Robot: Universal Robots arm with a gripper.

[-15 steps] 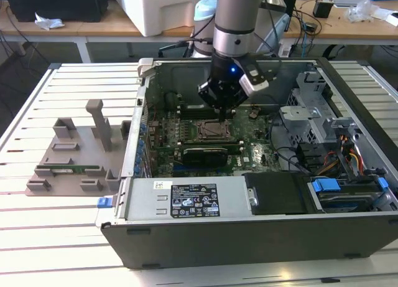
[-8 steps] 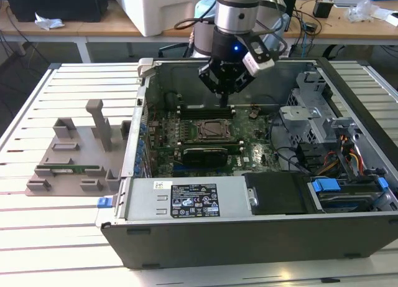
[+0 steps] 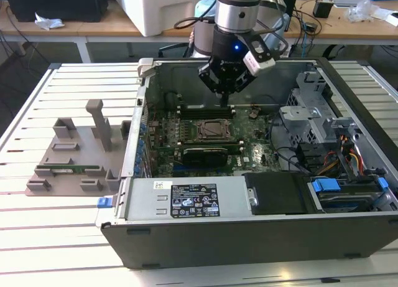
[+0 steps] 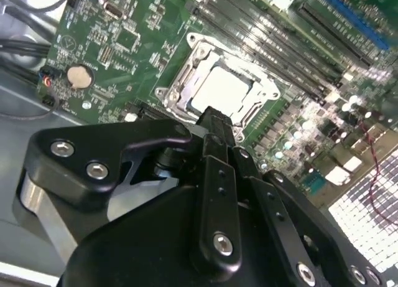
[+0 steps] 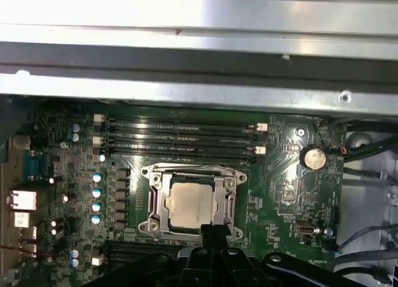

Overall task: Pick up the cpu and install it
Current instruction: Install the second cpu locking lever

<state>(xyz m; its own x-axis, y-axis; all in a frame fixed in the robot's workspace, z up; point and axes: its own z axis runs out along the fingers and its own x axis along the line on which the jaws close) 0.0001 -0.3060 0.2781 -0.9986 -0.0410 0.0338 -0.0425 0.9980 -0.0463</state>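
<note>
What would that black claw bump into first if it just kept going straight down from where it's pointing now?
Probably the cpu seated in the motherboard socket. The gripper points down at the socket's edge, so it might meet the metal frame first; depth is hard to judge.

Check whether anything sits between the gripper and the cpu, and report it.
Nothing visible does. The cpu already lies in the socket frame on the motherboard, its silvery top uncovered in both wrist views. The gripper hangs above the socket, with open air beneath it.

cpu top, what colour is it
Silvery-grey, on the cpu, clearest in the first wrist view.
</note>
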